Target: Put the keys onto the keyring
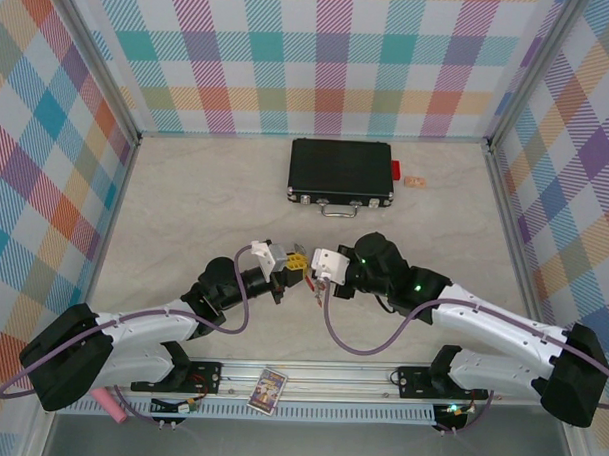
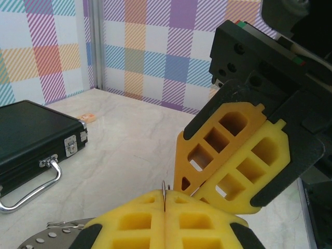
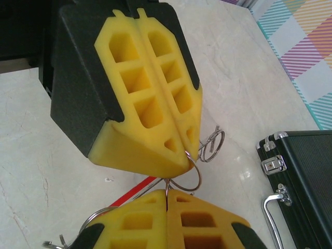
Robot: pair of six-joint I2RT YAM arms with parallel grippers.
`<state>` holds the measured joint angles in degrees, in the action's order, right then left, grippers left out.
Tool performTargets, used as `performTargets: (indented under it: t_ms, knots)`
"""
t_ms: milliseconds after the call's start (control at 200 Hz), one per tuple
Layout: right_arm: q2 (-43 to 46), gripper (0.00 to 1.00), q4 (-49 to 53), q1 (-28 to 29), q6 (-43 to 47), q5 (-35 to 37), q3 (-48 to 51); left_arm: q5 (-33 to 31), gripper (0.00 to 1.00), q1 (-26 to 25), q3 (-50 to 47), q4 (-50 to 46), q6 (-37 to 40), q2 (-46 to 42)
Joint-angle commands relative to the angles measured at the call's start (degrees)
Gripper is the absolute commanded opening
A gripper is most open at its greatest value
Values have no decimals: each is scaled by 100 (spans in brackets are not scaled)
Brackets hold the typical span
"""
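The card (image 1: 267, 390) on your near rail carries print too small to read. At mid-table your left gripper (image 3: 181, 150) and right gripper (image 3: 166, 199) meet tip to tip, each pinching the keyring (image 3: 199, 174) wire. Bare table (image 1: 185, 204) flanks them. The black case (image 1: 342, 169) sits by the far wall.

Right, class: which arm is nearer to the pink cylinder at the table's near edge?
Left. The pink cylinder lies right beside the base of the left arm; the right arm stands far off on the other side.
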<state>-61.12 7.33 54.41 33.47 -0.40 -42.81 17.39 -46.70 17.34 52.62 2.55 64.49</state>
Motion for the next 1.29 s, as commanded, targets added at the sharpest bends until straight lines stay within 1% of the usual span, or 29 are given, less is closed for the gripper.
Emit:
performTargets:
  t_ms: [0, 60, 100, 125, 145, 210, 300, 345, 375, 390, 395, 400, 420, 530, 625, 720, 760, 830, 910, 1110, 1190, 1290]
  knots:
    - [-25, 0, -170, 78, -230, -111, 113, -98, 0, -35, -65, 513, -105, -81]
    - [22, 4, -251, 78, -400, -50, 181, -126, 0, -33, -112, 682, -161, -75]
    - [75, 14, -326, 78, -589, 38, 251, -146, 0, -34, -132, 767, -216, -78]
    - [113, 16, -362, 78, -722, 77, 295, -148, 0, -32, -135, 811, -246, -79]
    - [161, 16, -399, 78, -800, 104, 332, -150, 0, -35, -135, 838, -254, -77]
    - [310, 11, -505, 78, -980, 146, 497, -148, 0, -37, -130, 901, -289, -68]
    - [514, 11, -714, 78, -1184, 287, 758, -130, 0, -39, -109, 967, -328, -59]
    - [605, 14, -775, 78, -1263, 389, 853, -100, 0, -33, -102, 992, -337, -54]
    - [651, 18, -814, 74, -1335, 493, 900, -75, 0, -34, -92, 1011, -347, -43]
    - [676, 22, -827, 78, -1395, 554, 917, -63, 0, -38, -91, 1013, -346, -37]
    - [695, 26, -836, 78, -1431, 600, 933, -57, 0, -35, -91, 1018, -349, -35]
    - [705, 28, -842, 78, -1440, 623, 937, -54, 0, -34, -82, 1020, -350, -34]
    - [738, 32, -847, 78, -1525, 711, 954, -51, 0, -37, -82, 1025, -347, -27]
    - [958, 32, -913, 69, -1784, 887, 1065, -43, 0, -38, -36, 1130, -359, 90]
    - [1187, 33, -1047, 53, -2278, 1205, 1176, -34, 0, -30, 45, 1306, -441, 285]
    - [1408, 35, -1125, -52, -2733, 1321, 1275, 10, 0, -28, 130, 1601, -625, 545]
    - [1502, 35, -1169, -125, -3090, 1308, 1304, 40, 0, -28, 174, 1748, -726, 649]
    - [1678, 36, -1245, -318, -3470, 1173, 1345, 76, 0, -23, 271, 1998, -925, 827]
    - [1873, 36, -1372, -622, -3871, 796, 1396, 165, 0, -11, 387, 2236, -1158, 985]
    - [2023, 36, -1840, -1775, -5013, -803, 1476, 474, 0, 5, 737, 2312, -1644, 1087]
    - [1956, 36, -2067, -1983, -5232, -1190, 1483, 674, 0, 19, 859, 2314, -1833, 1083]
    - [1819, 36, -2236, -2058, -5324, -1479, 1424, 832, 0, 17, 993, 2311, -2052, 1094]
